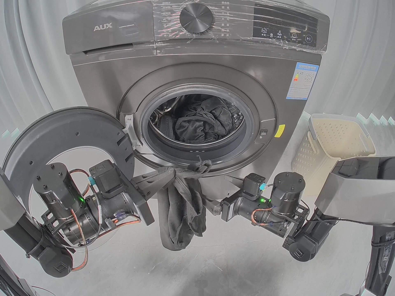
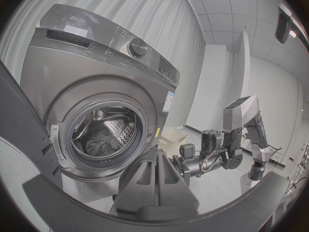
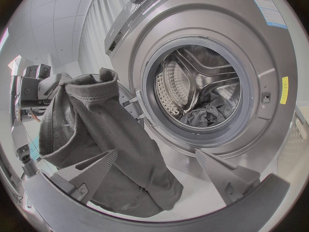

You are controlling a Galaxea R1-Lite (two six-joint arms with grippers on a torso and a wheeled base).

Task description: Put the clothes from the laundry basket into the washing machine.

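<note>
— Which step are we on?
— Loading. My left hand (image 1: pixel 170 174) is clamped on a dark garment (image 1: pixel 183 210), low centre of the head view, just under the mouth of the drum (image 3: pixel 193 68). Most of it hangs toward the floor.
— And the right hand (image 3: pixel 155 155)?
— Open, fingers spread, just beside the hanging cloth. It grips nothing.
— The basket (image 1: pixel 306 153)?
— Right of the frame, beside the washer (image 1: pixel 103 79). It looks empty to me, so this may be the last piece. Dark clothes (image 1: pixel 201 120) lie in the drum.
— Next move?
— I reckon I close the right hand on the garment, then let go with the left. The dangling tail could catch on the rim, so the left hand may need to scoop it in.
</note>
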